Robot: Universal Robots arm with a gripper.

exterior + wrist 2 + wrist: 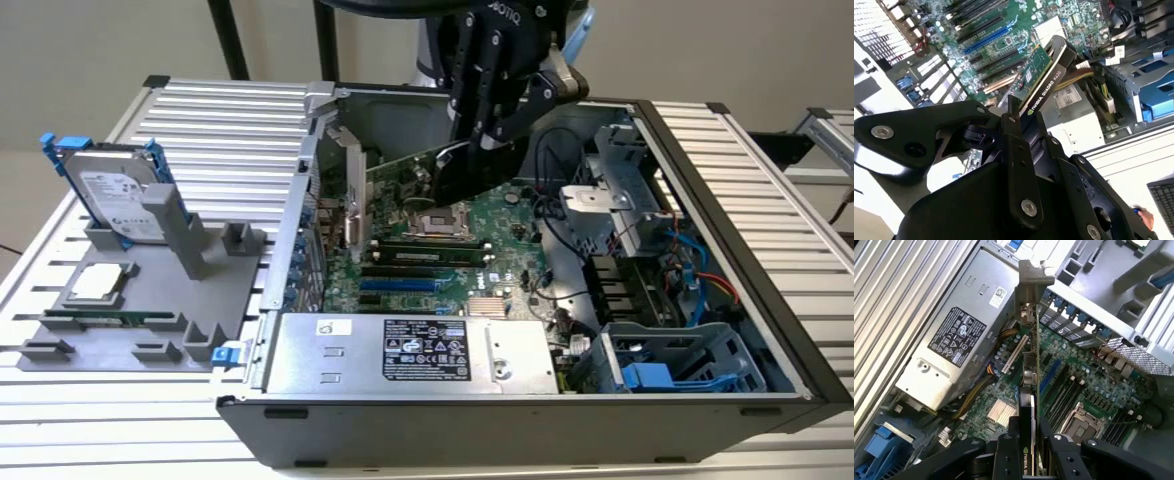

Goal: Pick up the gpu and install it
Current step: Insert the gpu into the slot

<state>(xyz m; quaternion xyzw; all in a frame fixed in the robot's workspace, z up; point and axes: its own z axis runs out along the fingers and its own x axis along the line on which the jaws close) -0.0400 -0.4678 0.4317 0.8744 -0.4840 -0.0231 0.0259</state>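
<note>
My gripper is shut on the gpu and holds it above the motherboard inside the open computer case. The card is slim, with a green board on one side and a black shroud on the other. In the second wrist view the gpu sticks out from between the black fingers, tilted over the expansion slots. In the first wrist view the gpu is seen edge-on, its silver end bracket pointing toward the case's rear slot openings. It hangs well clear of the board and does not touch it.
A grey power supply lies at the case's front, with a blue drive cage to the exterior view's right. Cables run beside the board. Outside the case, a grey stand holds a hard drive with blue rails, a processor chip and a memory stick.
</note>
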